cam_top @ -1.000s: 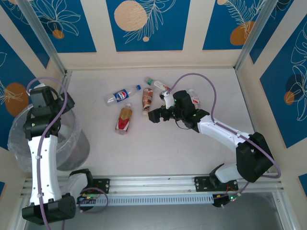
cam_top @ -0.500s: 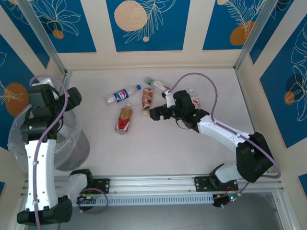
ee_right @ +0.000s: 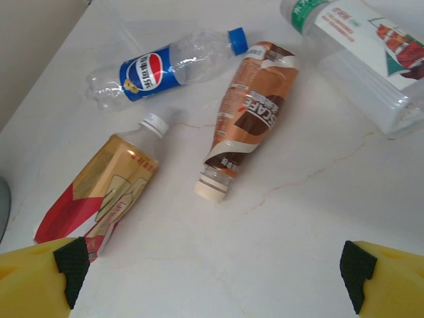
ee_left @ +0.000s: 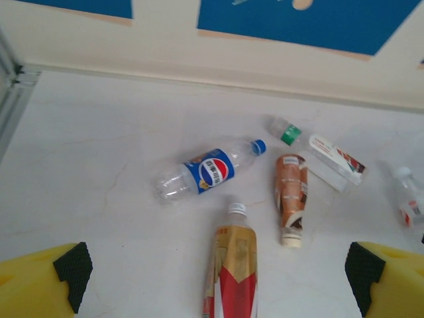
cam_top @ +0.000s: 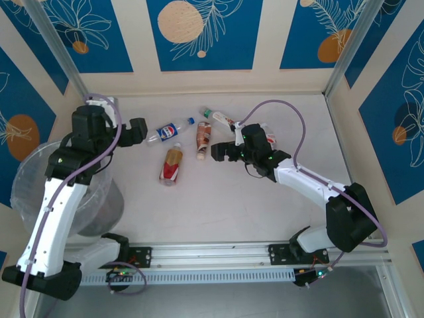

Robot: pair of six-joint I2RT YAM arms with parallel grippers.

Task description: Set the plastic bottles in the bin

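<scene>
Status: at least five bottles are on the table [cam_top: 218, 199], none in either gripper. I can't tell what's inside the bin [cam_top: 109, 199]; my left arm crosses its mouth and the liner hides the rest. On that, judging this as well short of done.

On the table, all lying flat:
- blue bottle [cam_top: 169, 131], far left of the group
- red bottle [cam_top: 171, 164], nearer me, cap pointing away
- brown bottle [cam_top: 203, 137], middle
- green-cap bottle [cam_top: 218, 118], just beside the brown one, at the far side
- small bottle [ee_left: 407, 197] with a white cap, off right by my right arm

Left gripper [cam_top: 138, 130]: released, jaws wide, nothing between them, just beside the base end of the blue bottle. Right gripper [cam_top: 218, 152]: also released and empty, hovering near the brown bottle's cap end.

The bin sits at the left near corner, well apart from the bottles, so every bottle needs a carry.

In the way: brown and green-cap lie close, so a grab on either could nudge the other. The small bottle is partly hidden under my right arm from above. Side walls are close on both sides.
</scene>
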